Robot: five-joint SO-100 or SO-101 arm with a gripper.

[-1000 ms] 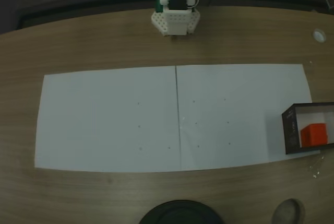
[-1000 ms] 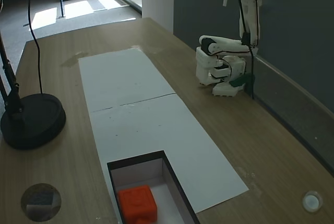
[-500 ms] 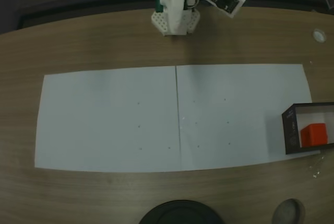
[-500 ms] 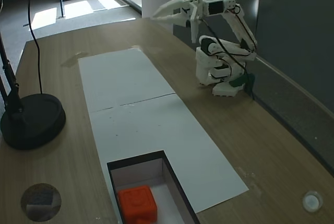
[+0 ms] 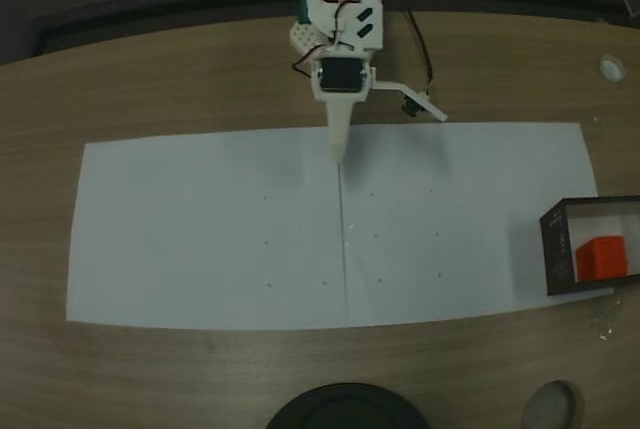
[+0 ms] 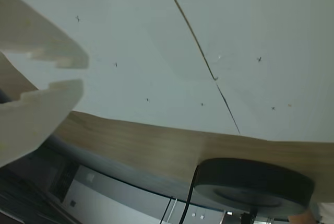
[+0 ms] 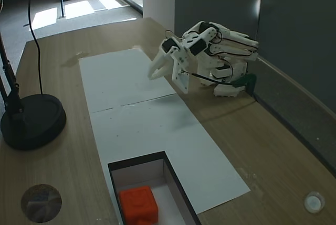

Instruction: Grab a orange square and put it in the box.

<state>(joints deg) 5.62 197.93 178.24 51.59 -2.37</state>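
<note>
The orange square [image 5: 601,258] lies inside the box [image 5: 553,249] at the right edge of the paper; in another fixed view the same orange square [image 7: 138,204] rests on the pale floor of the box [image 7: 137,161] at the bottom. My gripper [image 5: 337,152] points down at the far middle of the paper, well away from the box. It hangs low over the sheet [image 7: 152,74], and its white fingers [image 6: 39,44] stand close together with nothing between them at the left of the wrist view [image 6: 82,73].
Two white paper sheets [image 5: 200,229] cover the middle of the wooden table. A round black lamp base [image 7: 31,122] stands at the near edge [image 5: 345,407] [image 6: 255,182]. A small white disc [image 5: 611,68] and a round grey patch [image 5: 555,407] lie on the wood.
The arm has unfolded from its raised pose at the base and swung forward and down over the paper. The orange square has stayed in the box.
</note>
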